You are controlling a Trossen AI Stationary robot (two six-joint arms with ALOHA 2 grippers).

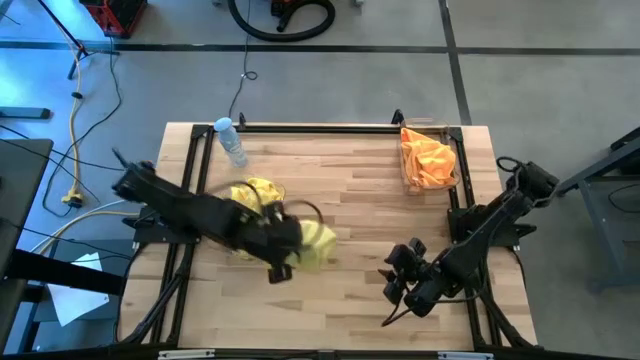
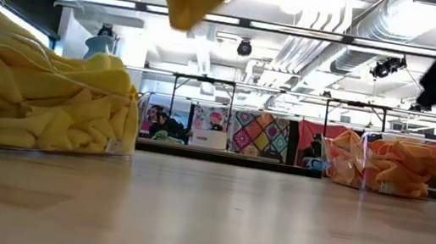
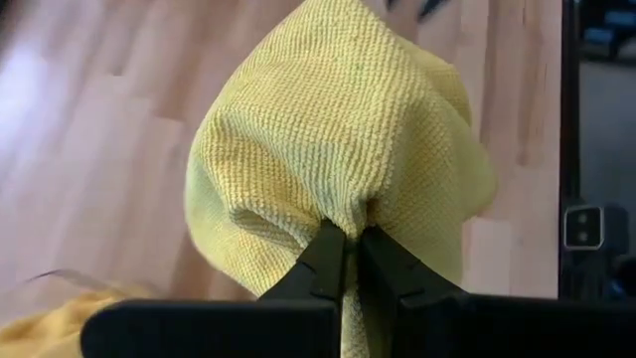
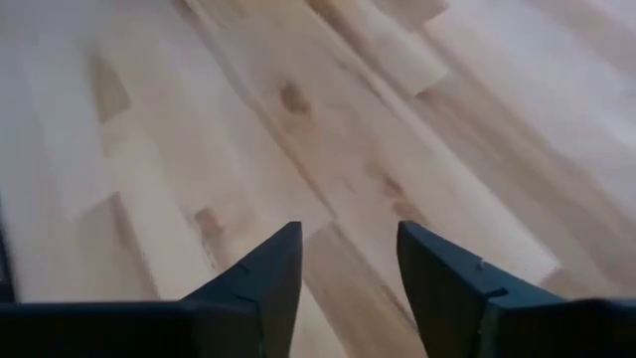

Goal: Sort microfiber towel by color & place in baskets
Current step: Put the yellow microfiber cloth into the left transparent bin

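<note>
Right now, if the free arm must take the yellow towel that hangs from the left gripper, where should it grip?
Probably the loose bulge of the yellow towel below the left gripper, approached from the side: the top is pinched shut between those fingers.

Overhead camera looks straight down; low camera looks level across the table (image 1: 350,190); wrist cameras sit close above it.

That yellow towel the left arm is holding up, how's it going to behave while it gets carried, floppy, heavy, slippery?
Probably floppy: the yellow towel bunches and drapes around the left hand, pinched at one fold. Likely light, since that small pinch holds it off the table. Probably not slippery, given its nubby weave, though loose edges could snag the yellow basket rim.
</note>
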